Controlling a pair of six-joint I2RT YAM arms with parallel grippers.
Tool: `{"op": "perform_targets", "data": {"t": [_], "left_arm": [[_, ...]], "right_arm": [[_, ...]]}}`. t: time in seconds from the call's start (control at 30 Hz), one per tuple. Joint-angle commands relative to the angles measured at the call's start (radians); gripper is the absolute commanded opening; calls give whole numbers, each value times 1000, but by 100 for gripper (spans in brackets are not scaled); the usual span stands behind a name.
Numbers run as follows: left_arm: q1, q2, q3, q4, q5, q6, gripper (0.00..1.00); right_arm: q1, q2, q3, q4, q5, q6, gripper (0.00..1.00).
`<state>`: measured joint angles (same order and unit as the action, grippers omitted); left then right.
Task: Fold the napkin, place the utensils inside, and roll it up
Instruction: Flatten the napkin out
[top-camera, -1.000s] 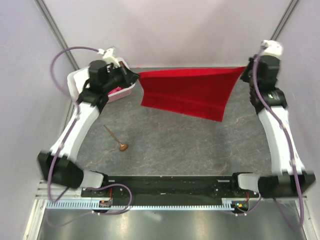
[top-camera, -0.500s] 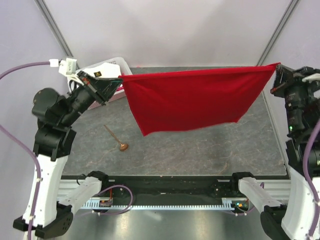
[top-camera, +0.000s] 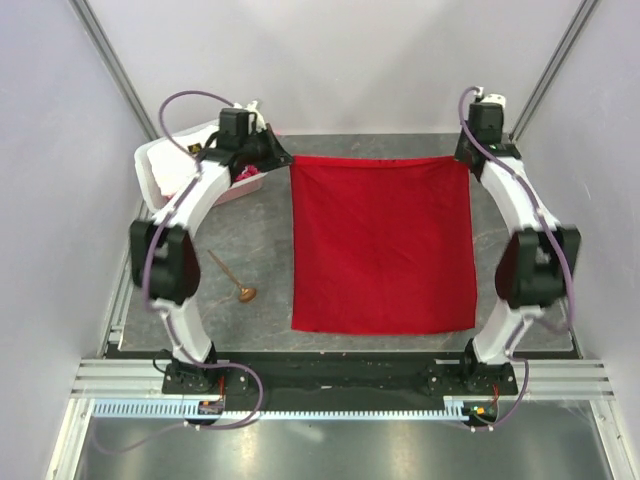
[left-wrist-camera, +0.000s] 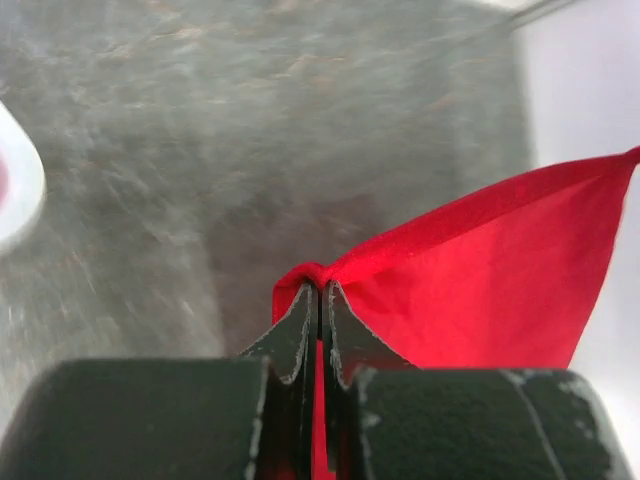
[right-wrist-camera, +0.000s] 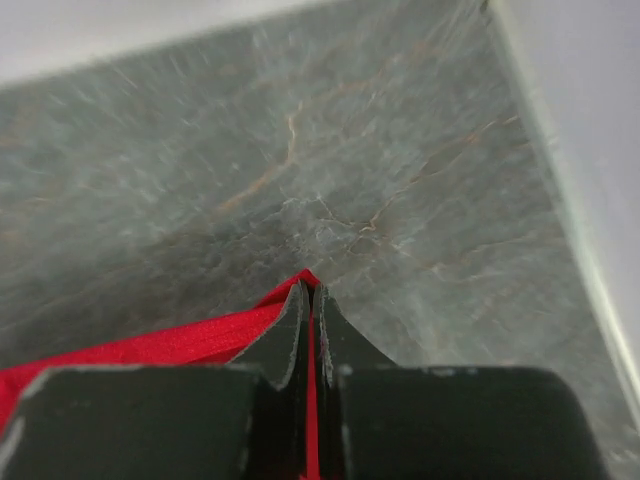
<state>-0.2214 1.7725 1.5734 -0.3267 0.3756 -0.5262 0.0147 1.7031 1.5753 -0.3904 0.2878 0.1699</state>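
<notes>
The red napkin (top-camera: 382, 245) is held spread out nearly square over the grey table, reaching from the far side toward the near edge. My left gripper (top-camera: 285, 160) is shut on its far left corner; the wrist view shows red cloth (left-wrist-camera: 470, 280) pinched between the black fingertips (left-wrist-camera: 300, 315). My right gripper (top-camera: 466, 158) is shut on the far right corner, with a strip of red napkin (right-wrist-camera: 150, 345) running left from the closed fingertips (right-wrist-camera: 330, 315). The small brown wooden spoon (top-camera: 232, 277) lies on the table left of the napkin, its bowl toward the near side.
A white bin (top-camera: 160, 170) with pink and white fabric inside stands at the far left corner, just behind my left arm. The booth walls close in the table on the left, right and far sides.
Both arms lifted the napkin and stretched it wide in the air, then swung forward and are lowering it toward the table. Both grippers stayed shut on its corners.
</notes>
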Motion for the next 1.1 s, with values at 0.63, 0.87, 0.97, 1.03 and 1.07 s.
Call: {"op": "perform_targets", "data": {"t": [0.63, 0.87, 0.97, 1.03, 1.07], "left_arm": [[2, -7, 170, -102, 45, 92, 88], [54, -339, -133, -221, -18, 161, 88], [59, -465, -298, -270, -139, 225, 83], [65, -588, -415, -272, -191, 265, 82], [66, -625, -444, -276, -208, 278, 82]], "right_arm": [[47, 23, -124, 62, -285, 9, 78], [371, -166, -362, 55, -276, 57, 70], [542, -191, -409, 54, -256, 83, 65], [687, -174, -416, 50, -201, 98, 63], [733, -166, -419, 50, -179, 108, 62]]}}
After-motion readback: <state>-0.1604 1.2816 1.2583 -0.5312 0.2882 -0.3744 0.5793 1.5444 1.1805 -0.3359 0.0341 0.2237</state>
